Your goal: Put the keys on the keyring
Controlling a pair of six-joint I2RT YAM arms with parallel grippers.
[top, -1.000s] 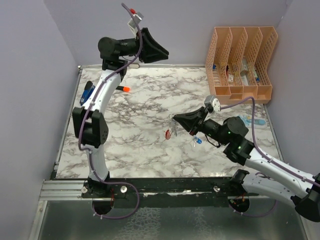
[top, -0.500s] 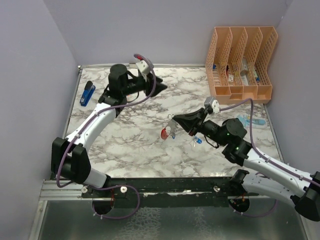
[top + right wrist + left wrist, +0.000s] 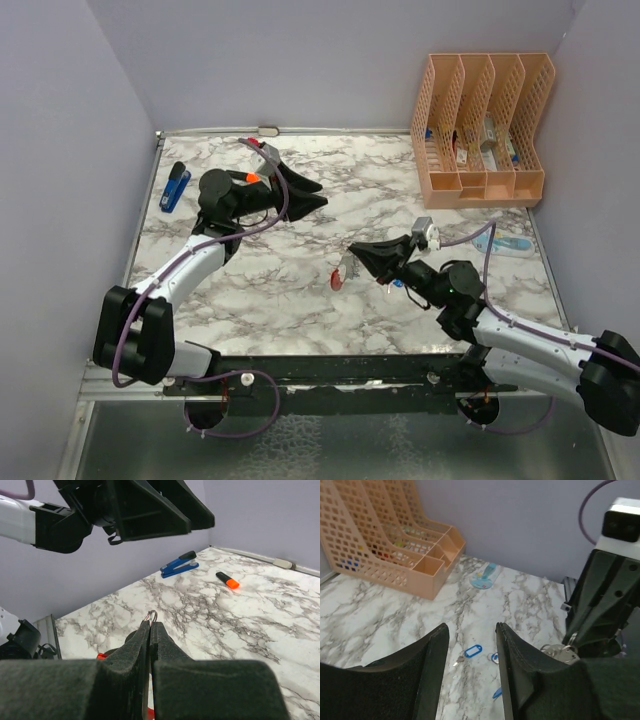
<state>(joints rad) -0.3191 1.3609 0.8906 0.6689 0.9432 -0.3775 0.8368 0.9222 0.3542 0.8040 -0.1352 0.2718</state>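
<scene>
Left arm has swung down from high over the far edge; its gripper (image 3: 318, 193) now sits well above the table (image 3: 250, 290), jaws spread and empty. Right gripper (image 3: 352, 249) is pressed together on the keyring (image 3: 338, 279), which hangs from its tips toward the table. Keys (image 3: 472, 651) lie flat just beside it: probably light and skittish on slick stone, best pinched by the blue head, hole left free

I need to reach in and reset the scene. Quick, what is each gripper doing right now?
Left gripper: jaws open, holding nothing.
Right gripper: jaws shut on the keyring.
</scene>
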